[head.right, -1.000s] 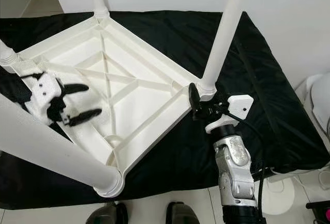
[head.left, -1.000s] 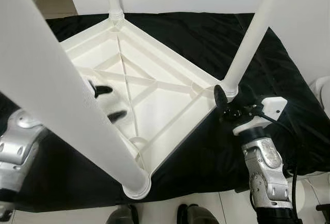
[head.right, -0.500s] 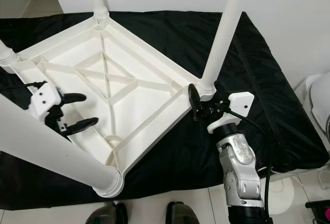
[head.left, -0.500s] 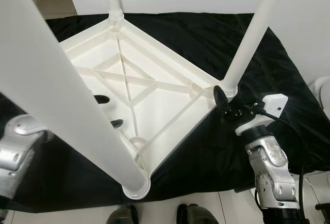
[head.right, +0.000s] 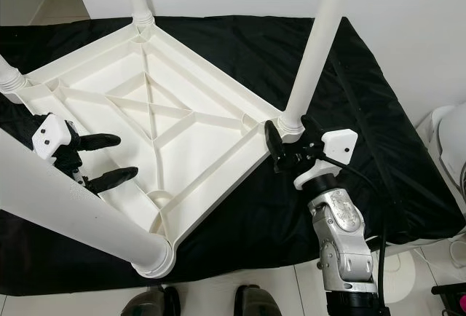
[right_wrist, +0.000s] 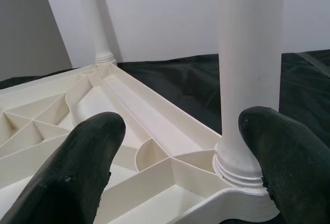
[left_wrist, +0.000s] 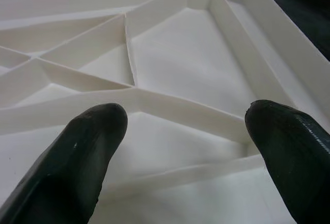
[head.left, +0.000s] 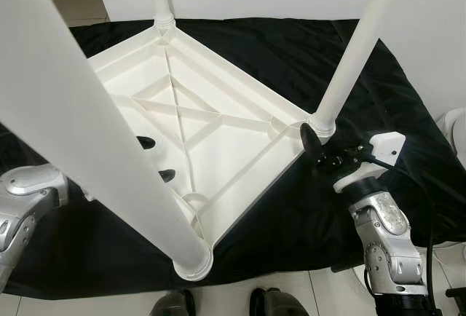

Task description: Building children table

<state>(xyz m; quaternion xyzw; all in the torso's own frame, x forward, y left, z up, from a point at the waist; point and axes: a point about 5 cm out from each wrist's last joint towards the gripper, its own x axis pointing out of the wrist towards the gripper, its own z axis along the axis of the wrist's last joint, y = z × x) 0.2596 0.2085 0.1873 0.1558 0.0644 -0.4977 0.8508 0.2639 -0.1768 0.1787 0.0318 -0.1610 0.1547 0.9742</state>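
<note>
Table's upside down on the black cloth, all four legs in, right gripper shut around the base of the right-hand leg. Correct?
Not quite. The right gripper is open, not shut: in the right wrist view its fingers stand wide apart, with the base of the leg ahead between them and not gripped. The rest holds: the table lies upside down on the black cloth, four legs in.

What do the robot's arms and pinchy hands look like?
Both arms are shiny silver metal with rounded joints. Each ends in a white block carrying two long black fingers with rounded tips. The right gripper has black cables running along its arm. The left gripper has the same white block and black fingers, smooth and slightly glossy.
</note>
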